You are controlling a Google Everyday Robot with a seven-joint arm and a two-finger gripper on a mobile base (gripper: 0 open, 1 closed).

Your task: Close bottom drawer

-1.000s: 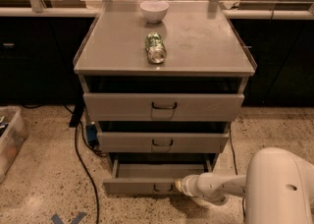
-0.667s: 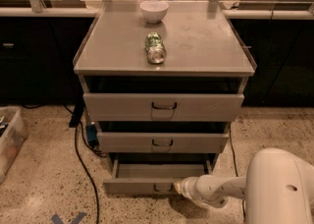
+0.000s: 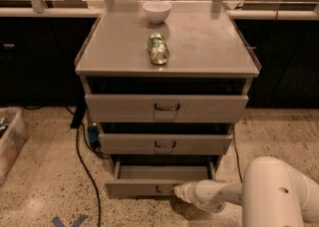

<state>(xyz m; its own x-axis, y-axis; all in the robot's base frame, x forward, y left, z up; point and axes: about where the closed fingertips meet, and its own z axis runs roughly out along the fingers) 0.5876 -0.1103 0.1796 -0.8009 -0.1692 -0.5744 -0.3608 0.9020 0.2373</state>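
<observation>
The bottom drawer (image 3: pixel 142 187) is the lowest of three grey drawers in the metal cabinet (image 3: pixel 209 47). It stands pulled out, with its shallow tray showing and a small dark wire handle (image 3: pixel 163 189) on its low front. My gripper (image 3: pixel 178 191) is at the end of the white arm (image 3: pixel 219 195) that reaches in from the lower right. Its tip is right against the drawer front, just right of the handle.
A white bowl (image 3: pixel 157 11) and a lying green can (image 3: pixel 158 48) are on the cabinet top. The two upper drawers (image 3: pixel 167 107) stand slightly out. A black cable (image 3: pixel 82 159) runs over the floor at the left, near a clear bin (image 3: pixel 10 141).
The arm has moved a little to the left, bringing the gripper tip closer to the drawer handle. The drawer looks unmoved.
</observation>
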